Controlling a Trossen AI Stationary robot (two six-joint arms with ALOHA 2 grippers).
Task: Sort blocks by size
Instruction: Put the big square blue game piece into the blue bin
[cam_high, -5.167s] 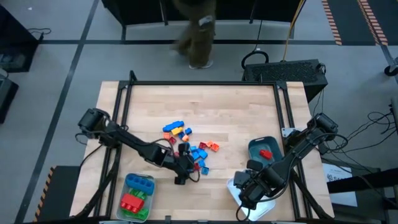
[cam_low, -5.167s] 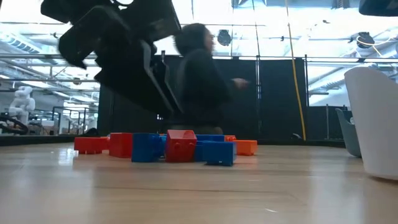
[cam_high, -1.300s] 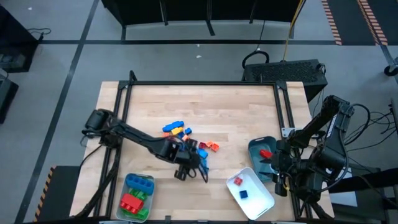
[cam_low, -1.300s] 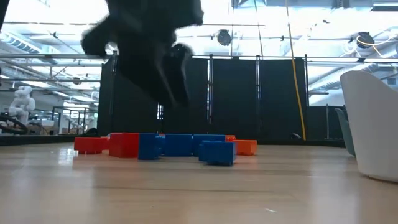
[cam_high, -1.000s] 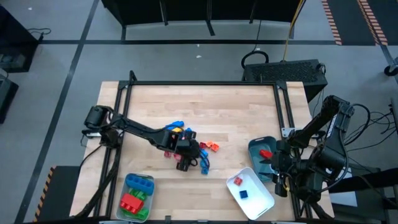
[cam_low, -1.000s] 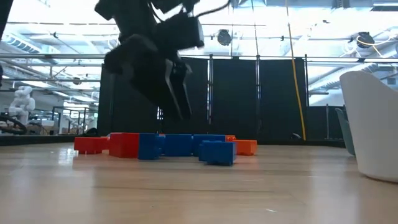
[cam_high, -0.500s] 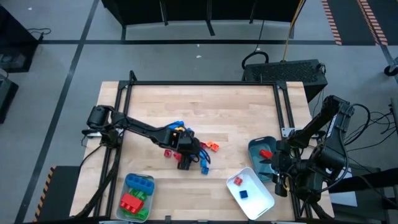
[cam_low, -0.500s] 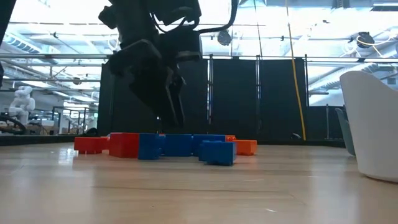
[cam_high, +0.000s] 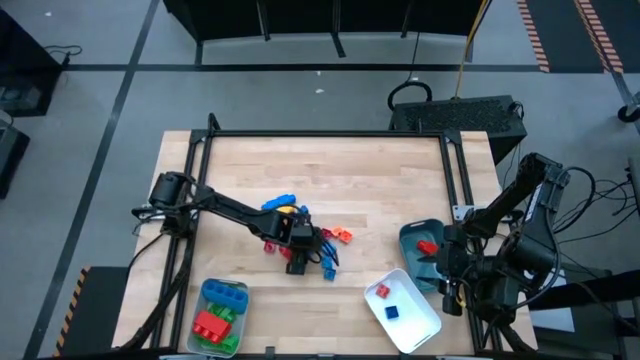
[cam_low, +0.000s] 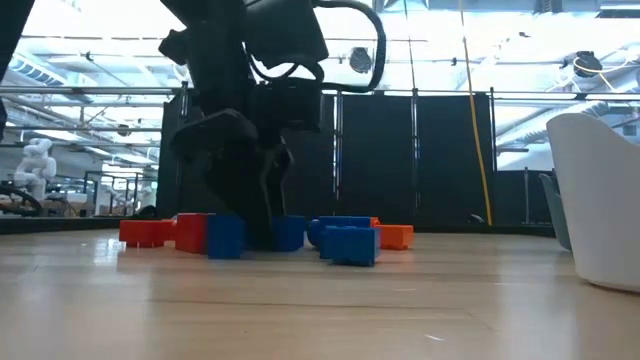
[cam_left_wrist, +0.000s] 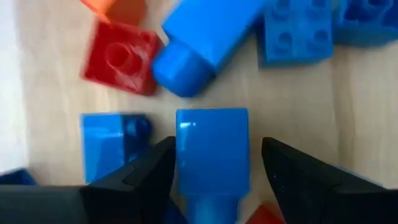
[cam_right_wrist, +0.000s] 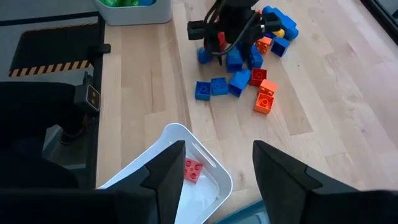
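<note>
left gripper (cam_left_wrist: 211, 171) stands open, fingers straddling a blue block (cam_left_wrist: 212, 151) without touching it; it is a smooth-sided, glossy small brick

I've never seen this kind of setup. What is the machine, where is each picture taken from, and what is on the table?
Two dark robot arms work at a wooden table. One picture looks down from above, one level from the tabletop, and one from each wrist. The left tool is down in a pile of toy blocks, open around a blue block. The right tool waits open at the table's right edge above a teal tray; a white tray with two blocks is beside it. A tray near the left arm holds larger blocks.
</note>
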